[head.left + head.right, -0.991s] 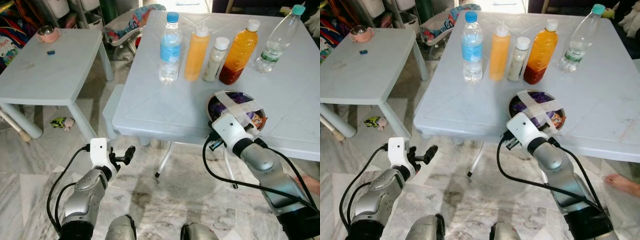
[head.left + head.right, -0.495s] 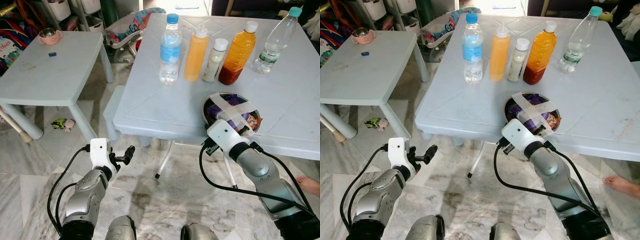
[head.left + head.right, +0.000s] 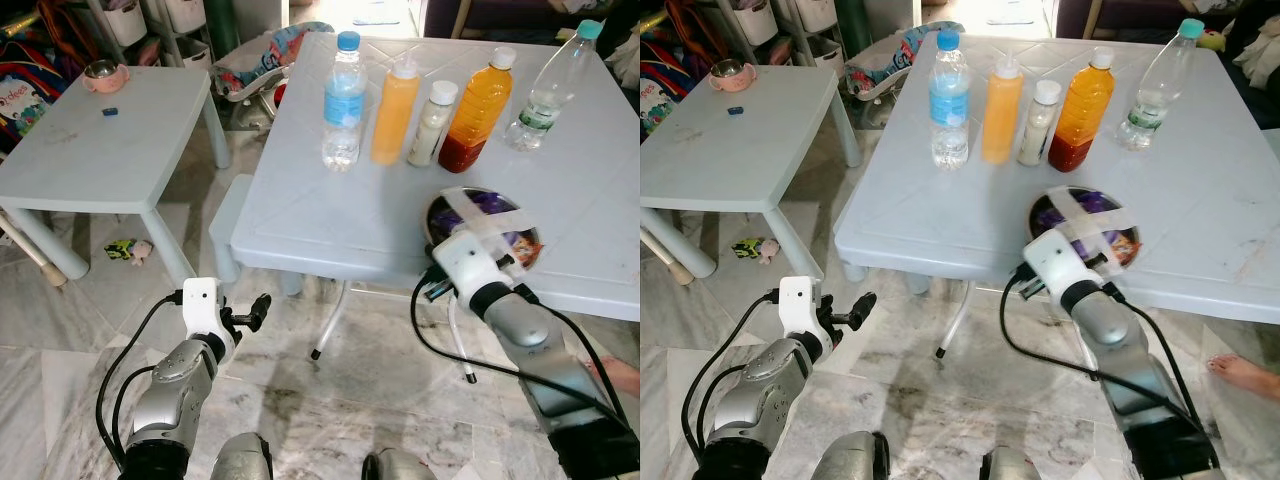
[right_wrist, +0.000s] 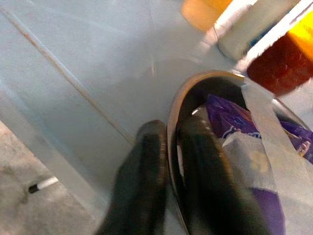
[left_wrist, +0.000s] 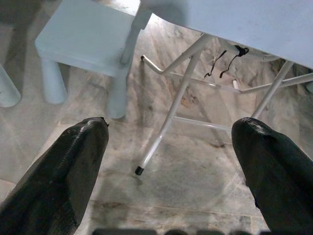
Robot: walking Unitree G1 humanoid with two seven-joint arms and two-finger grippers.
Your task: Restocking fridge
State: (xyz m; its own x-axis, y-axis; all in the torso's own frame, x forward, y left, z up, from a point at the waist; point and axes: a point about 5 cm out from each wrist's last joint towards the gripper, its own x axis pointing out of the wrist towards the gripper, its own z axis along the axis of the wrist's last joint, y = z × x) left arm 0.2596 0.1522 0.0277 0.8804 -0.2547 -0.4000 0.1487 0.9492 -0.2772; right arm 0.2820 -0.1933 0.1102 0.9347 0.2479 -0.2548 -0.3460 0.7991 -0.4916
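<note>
Right wrist view: right gripper (image 4: pixel 168 161) pinching rim of taped-over metal bowl of purple packets (image 4: pixel 215 98), ready for lifting off pale blue table (image 3: pixel 940 220).

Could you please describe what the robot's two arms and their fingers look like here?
Both arms are silver metal tubes with black joints and loose black cables looping alongside. Each wrist carries a white, boxy housing. The left gripper has two long, matte black, rounded fingers. The right gripper has the same black fingers.
</note>
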